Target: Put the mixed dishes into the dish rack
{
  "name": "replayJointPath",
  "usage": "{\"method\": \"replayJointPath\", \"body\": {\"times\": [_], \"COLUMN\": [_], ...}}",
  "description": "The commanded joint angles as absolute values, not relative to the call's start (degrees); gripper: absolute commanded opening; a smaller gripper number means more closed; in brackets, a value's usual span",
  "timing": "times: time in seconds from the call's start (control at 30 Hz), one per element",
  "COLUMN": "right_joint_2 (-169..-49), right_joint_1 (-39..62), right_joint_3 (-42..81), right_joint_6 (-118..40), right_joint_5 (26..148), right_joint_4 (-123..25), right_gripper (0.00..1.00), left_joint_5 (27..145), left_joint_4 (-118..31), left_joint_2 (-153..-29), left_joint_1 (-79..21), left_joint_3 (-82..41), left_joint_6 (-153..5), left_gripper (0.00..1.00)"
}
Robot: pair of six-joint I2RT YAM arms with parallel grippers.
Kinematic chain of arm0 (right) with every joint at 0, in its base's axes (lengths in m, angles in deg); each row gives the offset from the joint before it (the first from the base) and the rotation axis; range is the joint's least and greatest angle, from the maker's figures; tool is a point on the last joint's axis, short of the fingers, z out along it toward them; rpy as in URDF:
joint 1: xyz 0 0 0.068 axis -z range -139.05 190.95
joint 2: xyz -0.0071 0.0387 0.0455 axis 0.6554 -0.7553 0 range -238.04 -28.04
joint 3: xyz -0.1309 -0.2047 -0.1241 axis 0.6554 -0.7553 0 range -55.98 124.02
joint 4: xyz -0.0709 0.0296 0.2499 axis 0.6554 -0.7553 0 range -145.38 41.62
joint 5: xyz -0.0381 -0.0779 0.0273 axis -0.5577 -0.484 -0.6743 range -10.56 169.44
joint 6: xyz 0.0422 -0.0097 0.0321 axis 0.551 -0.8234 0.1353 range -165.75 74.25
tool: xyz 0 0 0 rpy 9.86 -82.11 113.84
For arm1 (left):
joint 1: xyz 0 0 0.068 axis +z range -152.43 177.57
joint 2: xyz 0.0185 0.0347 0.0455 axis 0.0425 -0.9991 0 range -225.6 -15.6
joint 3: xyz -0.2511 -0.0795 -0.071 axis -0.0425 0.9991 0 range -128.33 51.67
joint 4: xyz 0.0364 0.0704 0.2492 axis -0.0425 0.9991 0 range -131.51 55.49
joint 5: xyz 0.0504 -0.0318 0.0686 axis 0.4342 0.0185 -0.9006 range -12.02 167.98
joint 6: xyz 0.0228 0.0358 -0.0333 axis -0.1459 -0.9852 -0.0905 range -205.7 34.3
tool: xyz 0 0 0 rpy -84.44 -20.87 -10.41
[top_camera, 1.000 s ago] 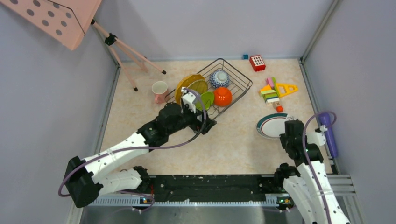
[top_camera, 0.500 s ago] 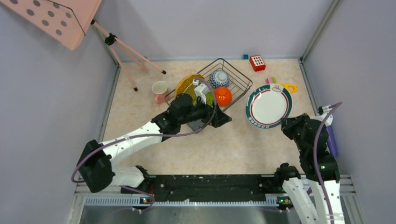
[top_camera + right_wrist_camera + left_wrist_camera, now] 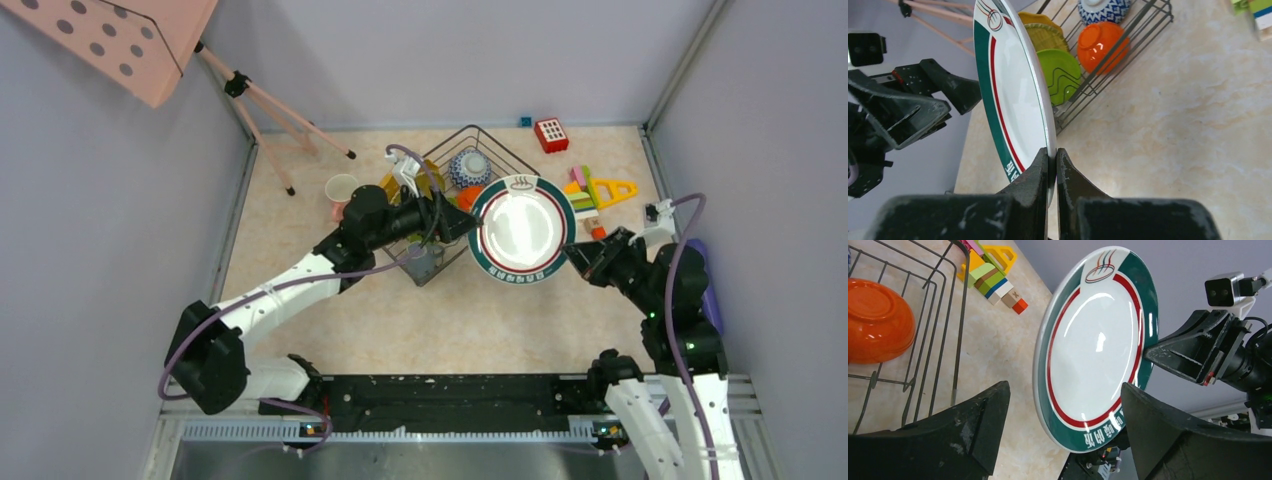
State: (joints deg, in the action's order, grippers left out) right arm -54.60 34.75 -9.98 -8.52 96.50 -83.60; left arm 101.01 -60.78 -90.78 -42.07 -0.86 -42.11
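Note:
My right gripper [image 3: 572,255] is shut on the rim of the white green-rimmed plate [image 3: 522,228] and holds it on edge in the air beside the dish rack [image 3: 510,160]; the pinch shows in the right wrist view [image 3: 1052,160]. My left gripper [image 3: 468,222] is open, and the plate's [image 3: 1098,340] lower rim lies between its fingers [image 3: 973,425] without touching them. In the rack are the orange-red bowl [image 3: 1100,42], patterned bowl [image 3: 1100,10], lime green plate [image 3: 1063,70] and yellow plates [image 3: 1040,32]. The pink mug [image 3: 341,190] stands left of the rack. A grey mug shape [image 3: 422,262] shows under the left arm.
Coloured toy blocks [image 3: 590,195] and a red block [image 3: 551,133] lie right of the rack. A purple cylinder [image 3: 705,290] lies by the right wall. A pink tripod [image 3: 270,110] stands at the back left.
My right gripper lifted the green-rimmed plate off the table and carried it left, on edge, to the rack. My left gripper swung right from the rack to face the plate.

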Motion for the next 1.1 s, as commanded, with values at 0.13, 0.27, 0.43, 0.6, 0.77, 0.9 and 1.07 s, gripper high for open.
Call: {"method": "replayJointPath", "body": {"times": [0.13,0.27,0.43,0.6,0.77,0.9,1.07], "right_joint_2": [-55.2,-55.71,-55.92,-56.29,-56.91,-56.51,-56.42], "right_joint_1": [35.13,35.07,35.13,35.14,35.1,35.13,35.12], "right_joint_3": [-9.04,-9.11,-10.23,-11.65,-11.28,-11.11,-11.42], "right_joint_6": [-4.95,-4.38,-3.74,-2.87,-3.89,-5.08,-5.48], "right_joint_5": [105.12,106.11,106.97,107.24,102.51,97.71,93.58], "right_joint_4": [-73.22,-73.15,-72.71,-71.23,-74.6,-77.54,-78.91], "right_gripper": [0.0,0.0,0.0,0.0,0.65,0.78,0.79], "left_joint_5": [102.06,105.14,107.96,112.6,111.11,103.25,93.88], "left_joint_4": [-63.51,-66.15,-68.95,-73.82,-71.32,-55.65,-43.03], "left_joint_2": [-88.5,-89.16,-89.99,-92.37,-90.13,-85.42,-80.62], "left_joint_1": [-39.42,-39.02,-39.04,-38.6,-36.74,-36.51,-36.71], "left_joint_3": [0.65,0.77,0.62,0.51,0.41,-3.7,-9.61], "left_joint_6": [-41.88,-40.47,-39.07,-35.72,-38.48,-49.71,-59.66], "left_gripper": [0.71,0.59,0.44,0.08,0.0,0.0,0.0]}}
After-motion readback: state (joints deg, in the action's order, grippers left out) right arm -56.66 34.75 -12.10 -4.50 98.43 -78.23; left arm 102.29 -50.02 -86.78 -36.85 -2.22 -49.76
